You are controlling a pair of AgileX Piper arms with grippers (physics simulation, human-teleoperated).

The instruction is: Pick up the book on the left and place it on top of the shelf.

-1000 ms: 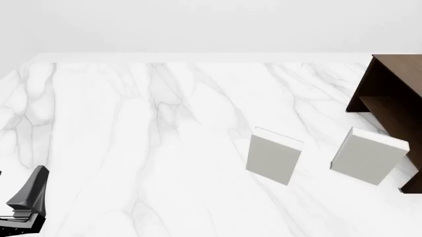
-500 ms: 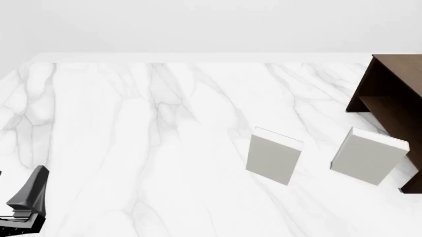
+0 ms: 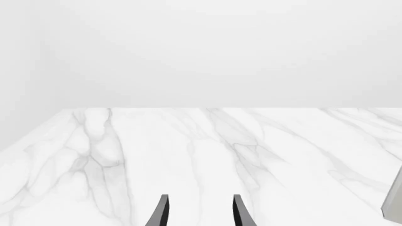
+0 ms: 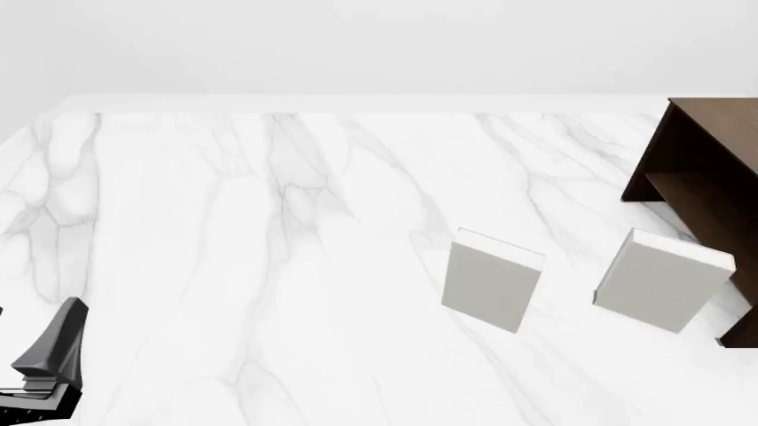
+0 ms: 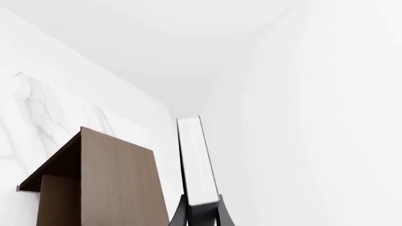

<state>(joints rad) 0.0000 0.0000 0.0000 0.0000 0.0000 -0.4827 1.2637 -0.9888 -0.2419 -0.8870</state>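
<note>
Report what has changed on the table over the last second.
Nothing visibly changed in the front view. The two light grey books stand where they were, the shelf has not shifted, and the left gripper sits at the same near-left spot. The right gripper shows only in its wrist view, shut on a slim book above the shelf, with no earlier picture to compare.

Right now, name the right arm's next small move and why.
Probably carry the book over the shelf, then lower it. The right gripper is shut on the book's end, and the wrist view shows the book in the air beside the shelf's flat top, not resting on it.
</note>
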